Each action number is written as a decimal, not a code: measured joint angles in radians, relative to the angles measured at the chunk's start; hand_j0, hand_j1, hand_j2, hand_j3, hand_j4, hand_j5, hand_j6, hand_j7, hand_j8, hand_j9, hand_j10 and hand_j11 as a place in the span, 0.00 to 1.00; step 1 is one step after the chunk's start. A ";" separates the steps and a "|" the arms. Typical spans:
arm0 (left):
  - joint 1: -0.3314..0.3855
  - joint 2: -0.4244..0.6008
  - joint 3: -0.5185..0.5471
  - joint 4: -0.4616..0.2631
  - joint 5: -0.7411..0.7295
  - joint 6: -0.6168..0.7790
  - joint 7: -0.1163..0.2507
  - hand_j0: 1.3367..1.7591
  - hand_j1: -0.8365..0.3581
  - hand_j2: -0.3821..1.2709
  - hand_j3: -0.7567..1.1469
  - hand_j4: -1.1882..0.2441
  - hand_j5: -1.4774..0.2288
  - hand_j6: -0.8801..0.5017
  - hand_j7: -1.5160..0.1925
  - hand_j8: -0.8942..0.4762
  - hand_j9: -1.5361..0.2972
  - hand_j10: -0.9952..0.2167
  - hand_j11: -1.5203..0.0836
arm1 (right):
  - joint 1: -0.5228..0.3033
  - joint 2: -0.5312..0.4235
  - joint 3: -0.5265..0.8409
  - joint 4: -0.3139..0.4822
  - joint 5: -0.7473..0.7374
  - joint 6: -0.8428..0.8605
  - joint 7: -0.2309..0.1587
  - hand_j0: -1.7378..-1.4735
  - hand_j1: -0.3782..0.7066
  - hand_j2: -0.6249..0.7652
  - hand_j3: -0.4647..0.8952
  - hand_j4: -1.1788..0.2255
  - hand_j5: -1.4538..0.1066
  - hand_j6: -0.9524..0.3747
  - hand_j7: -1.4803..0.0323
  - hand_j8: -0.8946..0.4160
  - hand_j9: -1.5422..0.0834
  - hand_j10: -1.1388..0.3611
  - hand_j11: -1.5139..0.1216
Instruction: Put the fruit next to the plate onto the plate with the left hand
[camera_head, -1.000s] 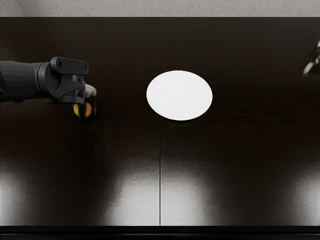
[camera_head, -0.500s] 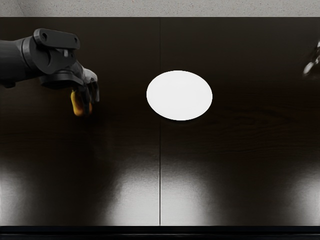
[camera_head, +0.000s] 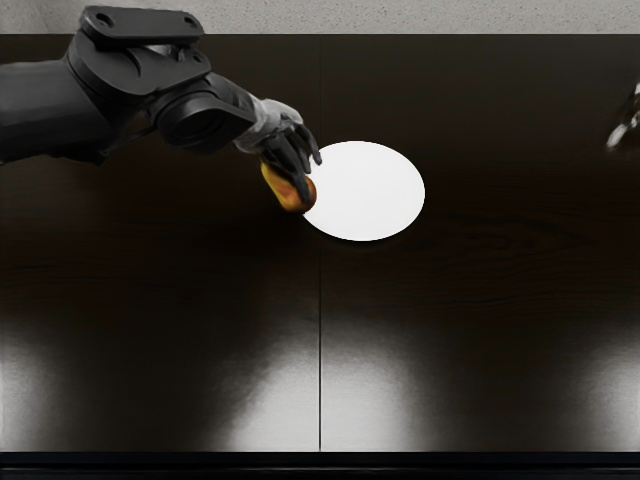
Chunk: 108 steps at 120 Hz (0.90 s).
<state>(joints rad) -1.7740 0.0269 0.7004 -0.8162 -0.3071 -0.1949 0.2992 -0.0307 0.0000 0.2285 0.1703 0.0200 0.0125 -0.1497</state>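
One fruit: a longish orange-yellow fruit with a reddish-brown patch at its lower right end.
Fruit position: at the left rim of the plate. Its right end overlaps the white edge in the head view and the rest of it shows against dark table. Whether it touches the plate or hangs above it cannot be told.
Grasp: the left hand clasps the fruit from above. Its dark fingers curl down over the top of the fruit, the tips pointing towards the plate.
Reach: the left arm comes in from the left edge and slants across the upper left of the table. Its bulky dark wrist housing sits near the top of the view (about as large as the plate).
Plate: white and round, lying flat in the upper middle of the table. It straddles the seam, with most of it to the right.
Other side: the right hand is only a small pale glimpse at the right edge, well apart from the plate. Too little of it shows to tell its state.
Table: the table is dark and glossy, with the thin seam running from back to front. Soft patches of reflected light lie near its front edge.
Backdrop: a pale grey strip runs along the top.
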 joint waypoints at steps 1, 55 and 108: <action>0.009 -0.002 -0.023 0.007 0.010 0.000 0.000 0.75 0.32 0.72 0.40 0.23 0.19 0.03 0.22 0.34 0.22 0.38 0.24 | 0.000 0.000 0.000 0.000 0.000 0.000 0.000 0.30 0.03 0.45 0.34 0.84 0.93 0.72 0.98 0.68 0.95 0.76 0.93; 0.077 -0.027 -0.430 0.177 0.205 0.019 -0.013 0.76 0.59 0.33 0.40 0.53 0.54 0.32 0.56 0.37 0.53 0.53 0.60 | 0.000 0.000 0.000 0.000 0.000 0.000 0.000 0.30 0.03 0.45 0.34 0.84 0.93 0.72 0.98 0.68 0.95 0.76 0.93; 0.228 0.519 -0.442 -0.399 0.272 -0.230 -0.002 0.76 0.91 0.25 0.40 0.77 0.80 0.58 0.83 0.60 0.78 0.76 0.88 | 0.000 0.000 0.000 0.000 0.000 0.000 0.000 0.30 0.03 0.45 0.34 0.84 0.93 0.72 0.98 0.68 0.95 0.76 0.93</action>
<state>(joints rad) -1.5455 0.5455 0.2582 -1.2153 -0.0353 -0.4245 0.2973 -0.0307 0.0000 0.2285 0.1703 0.0199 0.0127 -0.1499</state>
